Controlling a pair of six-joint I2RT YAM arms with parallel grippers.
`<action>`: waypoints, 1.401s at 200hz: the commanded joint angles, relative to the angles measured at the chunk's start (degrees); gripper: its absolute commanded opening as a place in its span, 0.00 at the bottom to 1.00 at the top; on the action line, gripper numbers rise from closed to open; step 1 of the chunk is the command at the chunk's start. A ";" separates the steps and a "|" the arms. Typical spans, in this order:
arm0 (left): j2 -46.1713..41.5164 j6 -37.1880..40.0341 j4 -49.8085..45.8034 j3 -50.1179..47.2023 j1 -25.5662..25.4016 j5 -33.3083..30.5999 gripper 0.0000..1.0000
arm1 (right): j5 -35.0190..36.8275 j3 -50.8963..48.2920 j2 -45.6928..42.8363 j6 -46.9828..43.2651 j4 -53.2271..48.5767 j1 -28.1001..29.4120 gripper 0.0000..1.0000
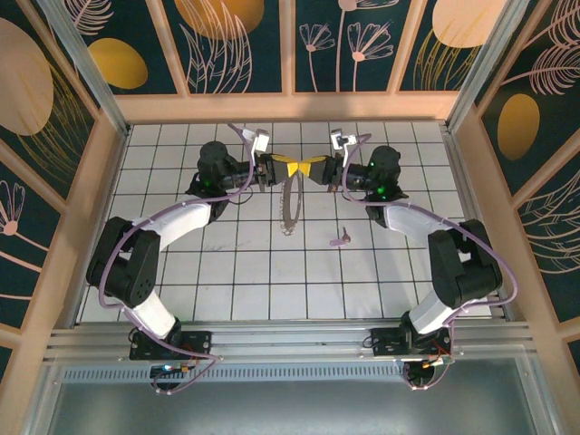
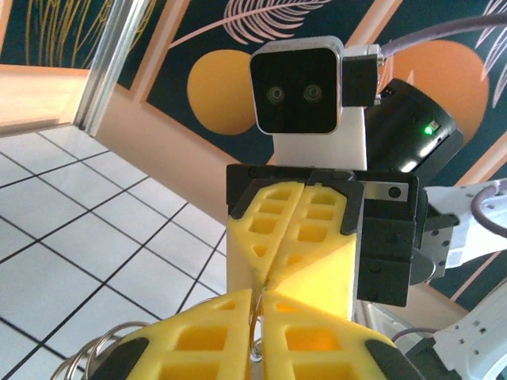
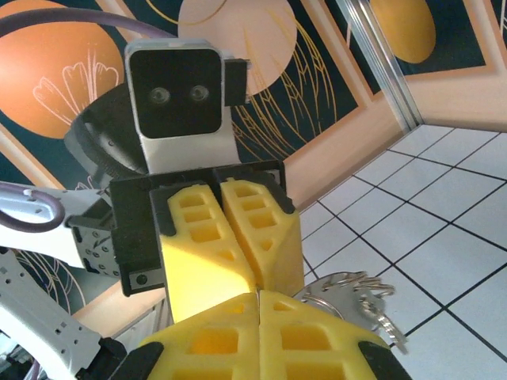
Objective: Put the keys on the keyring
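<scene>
Bare table (image 1: pixel 227 290) surrounds the keyring (image 1: pixel 290 207); the key (image 1: pixel 340 240) lies near it. My left gripper (image 1: pixel 292 169) pinches its top, my right gripper (image 1: pixel 308 169) is closed, and their tips meet.

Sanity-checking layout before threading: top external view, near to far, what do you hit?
Nearest: left arm base and right arm base, level → key → keyring → left hand and right hand, level, fingertips meeting at the keyring's far end.
</scene>
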 commanded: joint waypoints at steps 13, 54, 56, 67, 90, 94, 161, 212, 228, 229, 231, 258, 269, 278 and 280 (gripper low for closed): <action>-2.11 6.82 -6.71 2.08 -0.98 4.07 0.15 | -0.53 4.11 1.13 0.63 0.90 0.09 0.00; -2.10 10.19 -10.27 2.82 -1.03 5.71 0.21 | -1.02 5.53 2.14 -0.18 -1.89 0.21 0.00; -2.10 10.38 -10.42 2.83 -1.10 5.75 0.21 | -1.02 5.58 2.16 -0.27 -2.07 0.23 0.00; -2.18 10.97 -10.96 2.84 -1.07 6.28 0.19 | -1.02 5.96 2.42 -0.55 -2.82 0.22 0.00; -1.93 11.14 -11.10 2.83 -1.15 6.69 0.12 | -1.02 6.38 2.84 -0.65 -3.17 0.23 0.00; -1.88 11.12 -11.01 2.84 -1.16 6.73 0.10 | -1.02 6.40 2.84 -0.70 -3.16 0.30 0.00; -1.21 10.13 -8.54 2.41 -1.51 4.27 0.00 | -0.80 7.03 3.74 -0.85 -3.74 0.63 0.00; -1.83 10.58 -7.44 1.27 -1.51 0.64 0.00 | 1.30 6.55 2.82 -0.06 -3.41 0.26 0.28; -2.07 10.89 -7.38 0.90 -1.51 -0.11 0.00 | 2.67 5.54 1.60 0.36 -2.66 -0.48 0.39; -2.09 10.91 -7.36 0.86 -1.51 -0.16 0.00 | 2.76 5.45 1.49 0.38 -2.58 -0.52 0.39; -2.09 10.91 -7.28 0.82 -1.51 -0.24 0.00 | 2.94 5.28 1.25 0.55 -2.39 -0.72 0.40; -2.37 11.07 -7.17 0.72 -1.52 -0.63 0.00 | 4.65 2.81 -1.92 1.55 -0.56 -2.64 0.44; -2.45 11.50 -7.54 0.81 -1.51 -0.65 0.00 | 5.41 1.70 -3.38 1.37 -0.72 -3.37 0.44; -2.53 11.91 -7.93 0.97 -1.57 -0.65 0.00 | 5.90 0.59 -4.51 0.97 -0.83 -3.84 0.45; -2.54 12.03 -7.99 1.02 -1.52 -0.65 0.00 | 6.03 0.30 -4.75 0.87 -0.83 -3.97 0.45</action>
